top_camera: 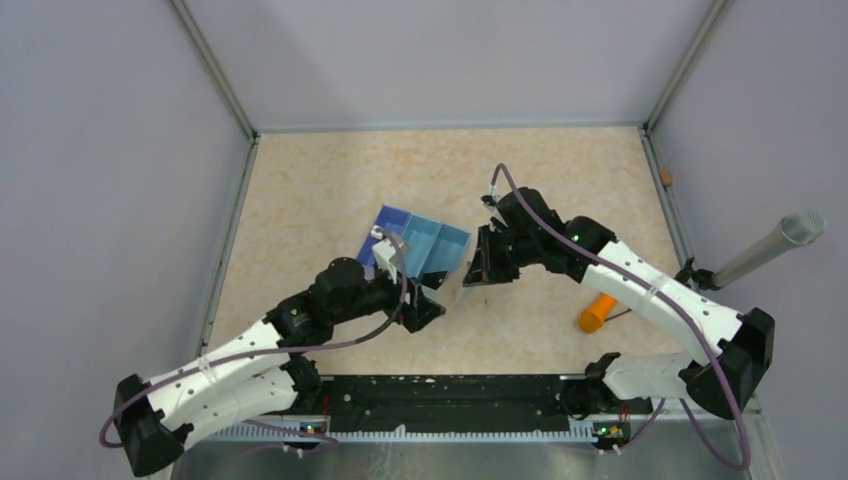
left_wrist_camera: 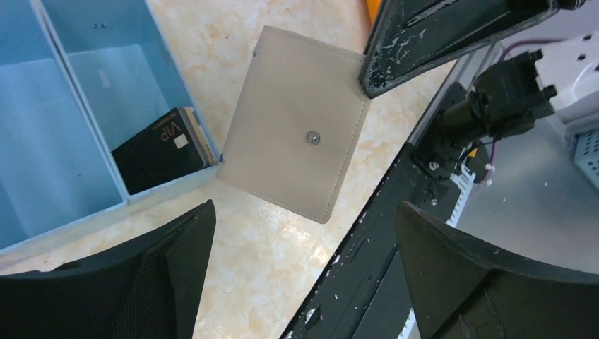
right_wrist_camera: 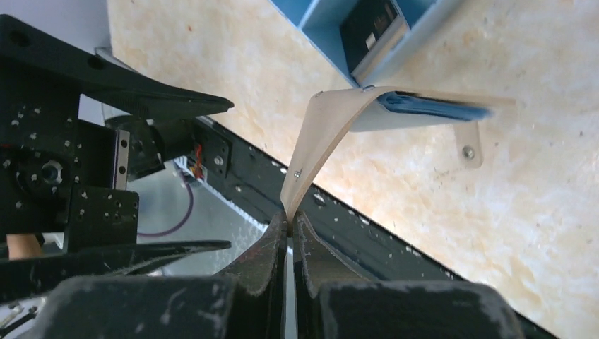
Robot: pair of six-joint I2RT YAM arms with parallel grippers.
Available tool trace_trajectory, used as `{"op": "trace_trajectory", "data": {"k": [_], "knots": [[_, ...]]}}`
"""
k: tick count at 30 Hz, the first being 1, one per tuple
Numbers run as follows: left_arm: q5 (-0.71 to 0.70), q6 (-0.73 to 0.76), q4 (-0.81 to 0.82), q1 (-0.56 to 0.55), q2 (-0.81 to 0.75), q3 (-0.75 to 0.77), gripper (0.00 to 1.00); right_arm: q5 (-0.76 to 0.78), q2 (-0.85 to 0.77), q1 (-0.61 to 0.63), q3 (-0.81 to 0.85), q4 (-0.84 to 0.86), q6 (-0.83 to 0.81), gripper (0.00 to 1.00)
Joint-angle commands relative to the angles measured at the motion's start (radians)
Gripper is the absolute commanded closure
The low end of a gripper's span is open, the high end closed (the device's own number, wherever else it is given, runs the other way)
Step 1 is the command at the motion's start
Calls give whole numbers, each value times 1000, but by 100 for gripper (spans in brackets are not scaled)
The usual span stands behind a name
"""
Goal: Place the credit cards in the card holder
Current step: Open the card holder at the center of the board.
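Card holder (left_wrist_camera: 293, 141) held off tabletop (left_wrist_camera: 261, 261) beside blue tray (left_wrist_camera: 85, 215) corner, one flap edge pinched by right hand (right_wrist_camera: 289, 219), left hand (left_wrist_camera: 305, 212) spread wide, clear of it, right wrist view alone shows bluish plastic card sleeves between flaps.

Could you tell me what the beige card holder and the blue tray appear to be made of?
Flat beige card holder: likely matte leather or faux leather; stitched edges, metal snap stud. Blue three-compartment tray: probably smooth moulded plastic, thin rigid walls.
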Motion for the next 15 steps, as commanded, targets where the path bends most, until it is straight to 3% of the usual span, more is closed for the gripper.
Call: {"op": "trace_trajectory", "data": {"k": [1, 8, 13, 15], "knots": [[-151, 64, 52, -129, 62, 52, 2, -46, 13, -5, 53, -115, 44, 100], [-406, 64, 49, -328, 190, 94, 1, -67, 20, -5, 31, -119, 82, 100], [-434, 8, 96, -362, 257, 95, 1, -89, 31, -5, -8, -84, 87, 100], [-446, -25, 122, -364, 279, 87, 6, -95, 35, -5, -23, -72, 84, 100]]}}
